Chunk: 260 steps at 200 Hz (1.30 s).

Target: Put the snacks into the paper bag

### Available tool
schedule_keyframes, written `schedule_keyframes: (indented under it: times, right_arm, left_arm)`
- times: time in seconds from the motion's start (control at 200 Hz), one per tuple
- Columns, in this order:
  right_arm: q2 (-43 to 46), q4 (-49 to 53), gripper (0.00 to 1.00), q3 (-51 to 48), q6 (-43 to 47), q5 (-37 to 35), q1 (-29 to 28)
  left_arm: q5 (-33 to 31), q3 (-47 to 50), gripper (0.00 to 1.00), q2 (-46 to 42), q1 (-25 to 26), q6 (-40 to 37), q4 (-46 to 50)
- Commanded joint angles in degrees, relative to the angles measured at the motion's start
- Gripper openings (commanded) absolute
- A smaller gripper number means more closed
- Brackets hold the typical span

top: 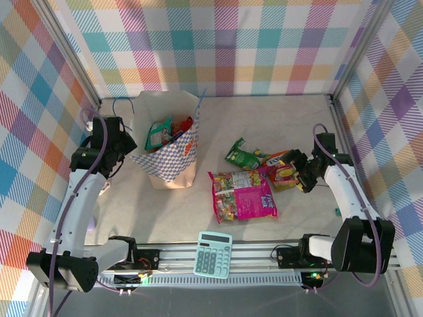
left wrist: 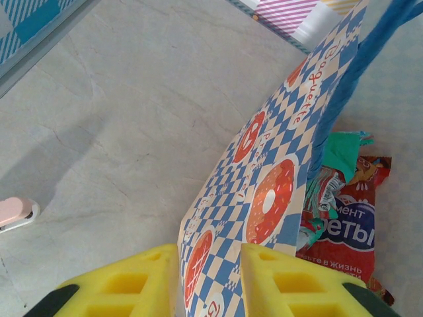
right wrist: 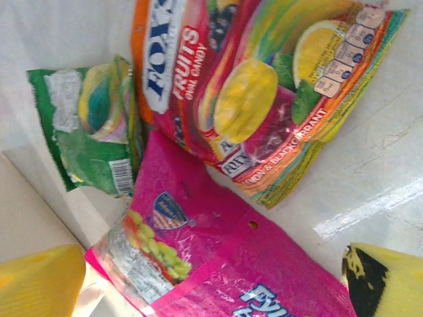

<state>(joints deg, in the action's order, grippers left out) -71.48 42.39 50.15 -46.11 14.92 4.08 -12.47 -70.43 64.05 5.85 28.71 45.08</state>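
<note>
- Pale surface (top: 291,119) boxed in by plaid walls, with both arm bases bolted at its near edge.
- Nearest, a teal calculator (top: 213,254) lies at the near edge, about midway between the bases.
- Just beyond it a magenta packet (top: 242,195) lies flat, its clear end showing sweets.
- Right gripper (top: 299,173) hangs low just right of this group of packets. In the wrist view the right gripper (right wrist: 211,281) stands wide open, yellow fingers well apart, with nothing between them but the magenta packet (right wrist: 225,257) below.
- Past the magenta packet lies a Fox's packet (right wrist: 244,86), multicoloured, its lower corner touching the magenta one. In the top view the Fox's packet (top: 283,172) lies just beside the right gripper.
- A green packet (right wrist: 92,125) lies against the Fox's packet's side, and it is the farthest of the three (top: 243,156).
- Left of middle stands the bag (top: 173,155), its mouth gaping and its checkered wall sagging outward.
- Inside the bag lie a red packet (left wrist: 344,231) and a teal packet (left wrist: 344,152), with a blue cord (left wrist: 370,66) running above them.
- Left gripper (top: 129,148) is at the bag's left side. From the wrist view, the left gripper (left wrist: 208,277) is part open and holds nothing, the bag's (left wrist: 264,198) checkered wall showing beyond the gap between its fingers.
</note>
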Motion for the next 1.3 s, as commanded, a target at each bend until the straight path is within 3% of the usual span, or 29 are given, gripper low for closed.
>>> schedule_keyframes:
  times: [0.0, 0.475, 0.935, 1.295]
  right_arm:
    - [-1.50, -2.71, 0.99, -1.53, -1.09, 2.04, 0.91]
    - [-9.42, -12.92, 0.99, -4.19, -0.82, 1.97, 1.17]
    - [-13.78, -12.51, 0.98, -3.65, -0.29, 0.65, 1.19]
    - [-15.62, -17.79, 0.92, -4.47, -0.30, 0.75, 1.19]
  left_arm:
    - [-0.33, -1.90, 0.30, 0.20, -0.22, -1.02, 1.39]
    - [-0.36, -1.83, 0.30, 0.73, -0.13, -0.83, 1.37]
    - [-0.86, -1.88, 0.30, 1.61, 0.05, -0.68, 1.41]
    - [-1.08, -1.81, 0.31, 1.95, 0.38, -0.63, 1.24]
